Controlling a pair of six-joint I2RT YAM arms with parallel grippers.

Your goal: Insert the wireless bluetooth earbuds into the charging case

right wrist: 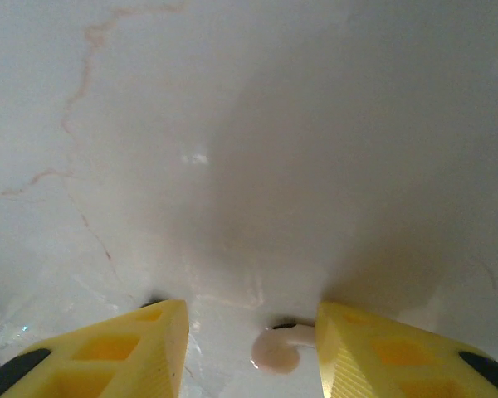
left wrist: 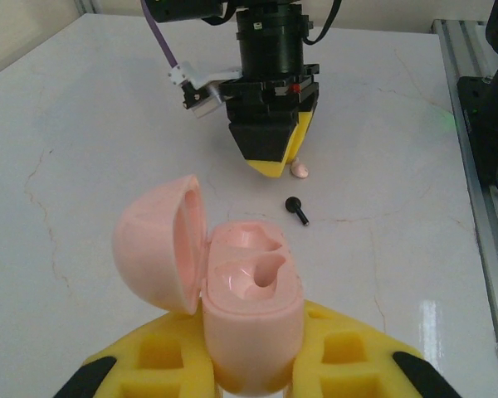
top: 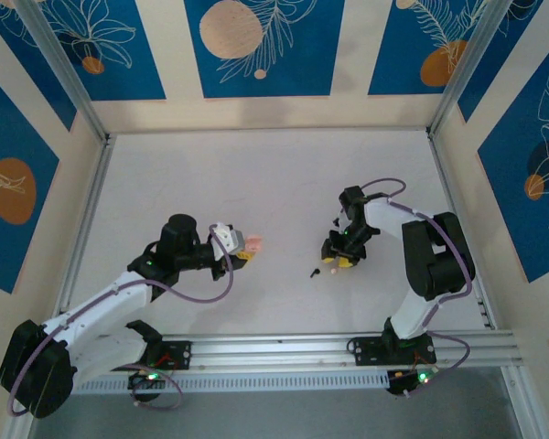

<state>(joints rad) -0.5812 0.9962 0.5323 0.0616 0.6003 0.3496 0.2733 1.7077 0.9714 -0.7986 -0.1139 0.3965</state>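
Pink earbud [right wrist: 275, 351] pickup
Right claw [right wrist: 251, 336] apart, earbud beside one finger: centre, close gently. Left claw [left wrist: 249, 373] clamps case [left wrist: 253, 290].

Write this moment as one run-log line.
left gripper: holds open charging case | right gripper: open, straddling pink earbud | black earbud: on table

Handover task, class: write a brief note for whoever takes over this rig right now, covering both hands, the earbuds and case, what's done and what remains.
Left hand: shut on the pink charging case, lid open, both wells empty.
Right hand: open, down at the table, straddling the pink earbud, not yet gripping it.
Black earbud: lying loose on the table close to the pink one.
Done: case held open and presented.
Left: grip and seat the pink earbud, then the black one.
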